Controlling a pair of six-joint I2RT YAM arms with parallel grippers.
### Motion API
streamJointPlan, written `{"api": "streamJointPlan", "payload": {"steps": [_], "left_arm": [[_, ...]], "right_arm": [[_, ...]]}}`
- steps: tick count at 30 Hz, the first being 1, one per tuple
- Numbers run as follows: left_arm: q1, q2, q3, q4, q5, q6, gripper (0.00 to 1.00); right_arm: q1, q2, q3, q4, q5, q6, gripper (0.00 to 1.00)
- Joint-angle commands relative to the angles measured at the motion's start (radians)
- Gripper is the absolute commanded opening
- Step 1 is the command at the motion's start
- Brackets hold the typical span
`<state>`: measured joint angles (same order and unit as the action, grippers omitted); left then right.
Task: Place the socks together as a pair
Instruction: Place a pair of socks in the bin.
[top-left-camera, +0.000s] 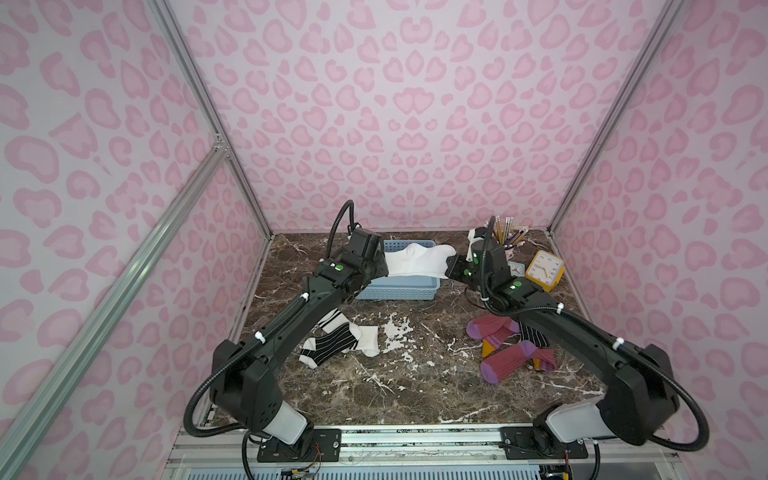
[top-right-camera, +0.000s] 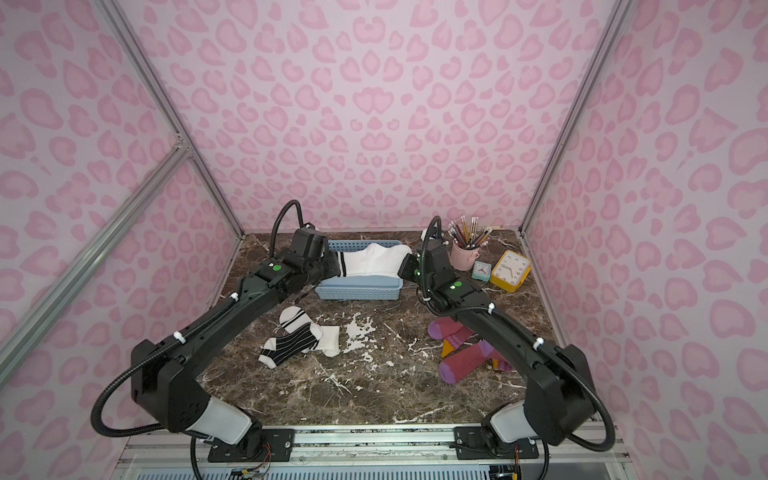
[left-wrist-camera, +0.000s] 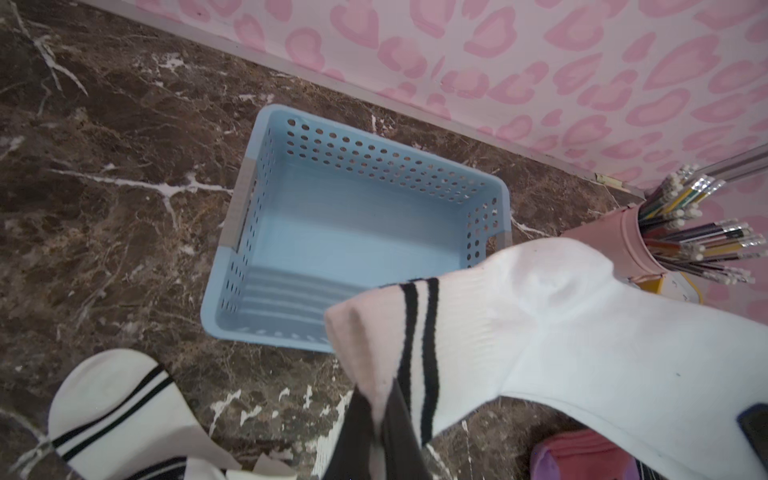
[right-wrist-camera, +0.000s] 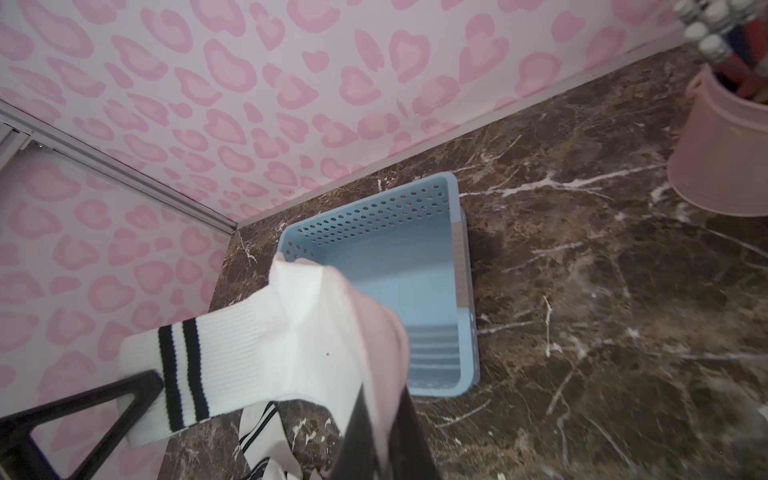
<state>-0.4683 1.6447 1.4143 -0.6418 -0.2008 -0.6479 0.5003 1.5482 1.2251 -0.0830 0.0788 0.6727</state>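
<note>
Pinching the two-banded cuff of the white sock (top-left-camera: 419, 259), the left gripper (top-left-camera: 385, 268) has its fingers (left-wrist-camera: 399, 432) pressed onto the fabric. On the marble table (top-left-camera: 415, 395) near the left arm lies a second white sock (top-left-camera: 332, 322), with a black striped sock (top-left-camera: 332, 345) lying across it. The held sock is stretched level above the blue basket (top-left-camera: 399, 293), not inside it; the basket floor is bare in both wrist views. The right gripper (top-left-camera: 448, 267) is clamped on the toe end. Two maroon socks (top-left-camera: 511, 359) lie on the table near the right arm, touching each other, and another black striped sock (top-left-camera: 534, 334) is partly hidden under that arm. A pencil cup (top-right-camera: 465, 255) and a yellow clock (top-left-camera: 545, 269) stand at the far right corner.
</note>
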Motion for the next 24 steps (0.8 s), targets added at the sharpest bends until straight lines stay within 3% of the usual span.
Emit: {"api": "streamJointPlan", "payload": {"steps": [1,10,19,22,24], "left_arm": [[0.040,0.079,0.066,0.041,0.024,0.080,0.03],[0.123,0.266,0.127,0.119,0.016,0.157,0.03],[0.133,0.375,0.191,0.121,0.015,0.185,0.03],[0.134,0.388,0.197,0.112,0.008,0.183,0.03],[0.132,0.386,0.200,0.112,0.006,0.185,0.10]], "right_arm": [[0.000,0.125,0.101,0.073,-0.045,-0.045,0.00],[0.003,0.439,0.317,0.103,-0.040,-0.056,0.00],[0.010,0.552,0.396,0.087,-0.017,-0.062,0.00],[0.012,0.573,0.411,0.070,-0.017,-0.065,0.09],[0.013,0.576,0.415,0.066,-0.017,-0.067,0.20]]}}
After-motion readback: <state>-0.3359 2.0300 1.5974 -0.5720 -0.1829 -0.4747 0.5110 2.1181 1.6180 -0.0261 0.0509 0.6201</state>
